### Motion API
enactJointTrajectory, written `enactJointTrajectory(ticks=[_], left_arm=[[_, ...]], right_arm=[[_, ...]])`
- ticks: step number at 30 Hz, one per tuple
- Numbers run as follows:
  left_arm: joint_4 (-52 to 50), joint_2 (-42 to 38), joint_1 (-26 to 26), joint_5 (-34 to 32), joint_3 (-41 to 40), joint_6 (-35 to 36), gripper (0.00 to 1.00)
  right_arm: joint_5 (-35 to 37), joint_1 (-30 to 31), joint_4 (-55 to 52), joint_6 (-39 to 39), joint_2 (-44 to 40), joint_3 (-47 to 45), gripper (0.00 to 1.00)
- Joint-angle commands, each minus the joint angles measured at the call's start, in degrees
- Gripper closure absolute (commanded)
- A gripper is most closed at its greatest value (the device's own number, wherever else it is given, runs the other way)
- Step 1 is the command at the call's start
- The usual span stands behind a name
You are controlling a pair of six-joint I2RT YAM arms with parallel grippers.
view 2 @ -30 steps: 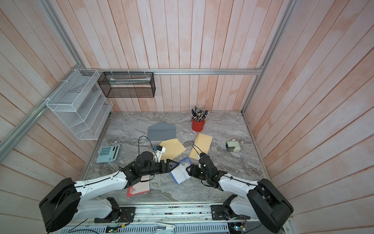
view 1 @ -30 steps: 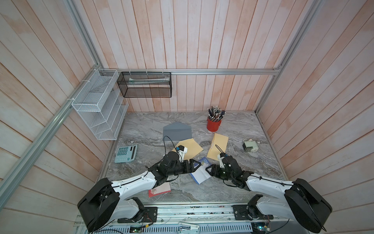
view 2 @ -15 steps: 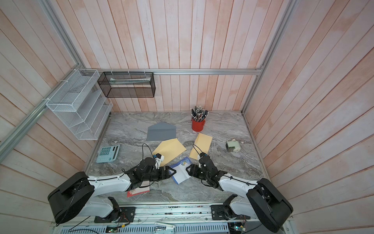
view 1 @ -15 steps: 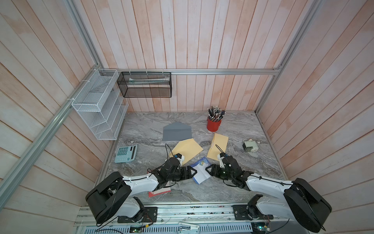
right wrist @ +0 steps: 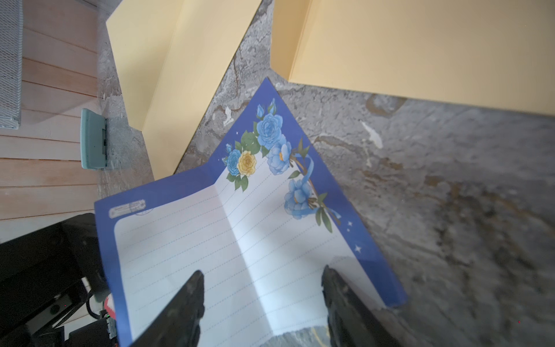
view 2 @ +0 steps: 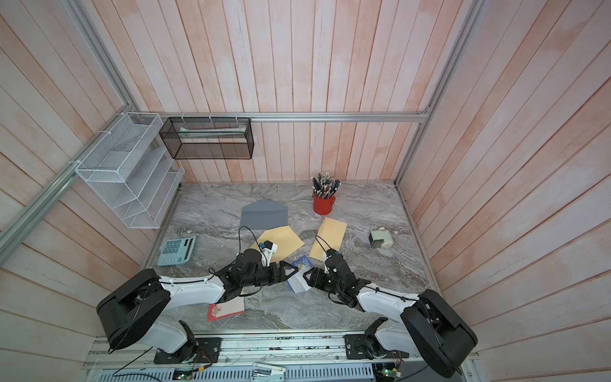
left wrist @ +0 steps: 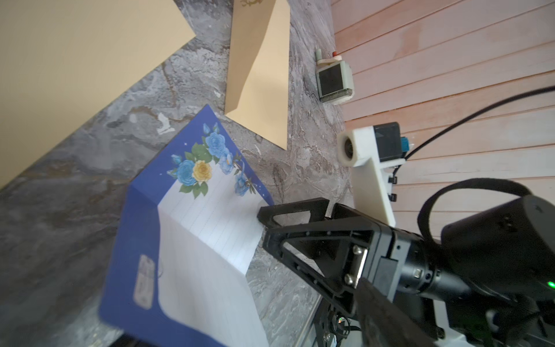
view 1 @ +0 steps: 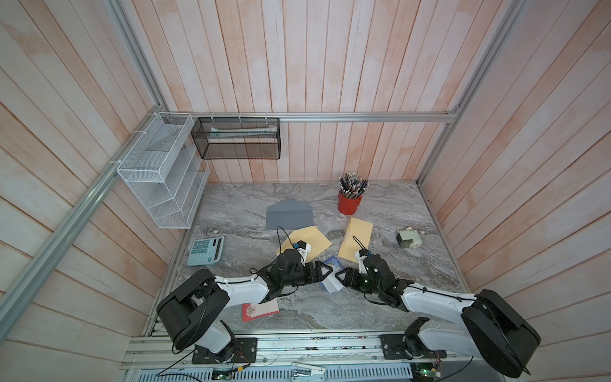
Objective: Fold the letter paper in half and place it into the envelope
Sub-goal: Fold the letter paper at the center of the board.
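The letter paper (view 1: 332, 285) (view 2: 299, 284), blue-bordered with flowers and white ruled lines, lies between my two grippers near the table's front. It is creased down the middle, one half flat and the other raised (right wrist: 240, 228) (left wrist: 192, 240). My right gripper (right wrist: 261, 294) (view 1: 340, 277) is open, its fingers straddling the paper's near end. My left gripper (view 1: 325, 273) (left wrist: 276, 330) is open at the raised half's edge. Two tan envelopes (view 1: 305, 243) (view 1: 357, 243) lie just behind the paper, and a grey envelope (view 1: 290, 216) lies farther back.
A red pencil cup (view 1: 349, 203) stands at the back. A pencil sharpener (view 1: 409, 238) sits to the right and a calculator (view 1: 205, 251) to the left. A red-edged card (view 1: 259, 311) lies under my left arm. Wire racks (view 1: 165, 172) and a black basket (view 1: 236, 139) hang on the walls.
My left arm has dropped lower toward the table, and its gripper drew back a little and returned to the paper's edge. The right arm and gripper have stayed put.
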Motion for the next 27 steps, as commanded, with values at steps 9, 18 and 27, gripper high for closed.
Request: enactJointTrajectory(ticks=[9, 18, 27], left_arm=[[5.4, 6.7, -0.8, 2.8, 7.4, -0.6, 0.13], [11.7, 14.4, -1.3, 4.2, 8.6, -3.9, 0.14], [12.2, 16.9, -1.6, 4.5, 8.5, -4.4, 0.14]], right_arm=[[-0.5, -1.1, -7.4, 1.1, 0.6, -3.9, 0.38], [-2.2, -3.7, -9.0, 0.9, -2.7, -4.4, 0.38], [-7.1, -7.0, -14.4, 0.7, -10.6, -2.6, 0.37]])
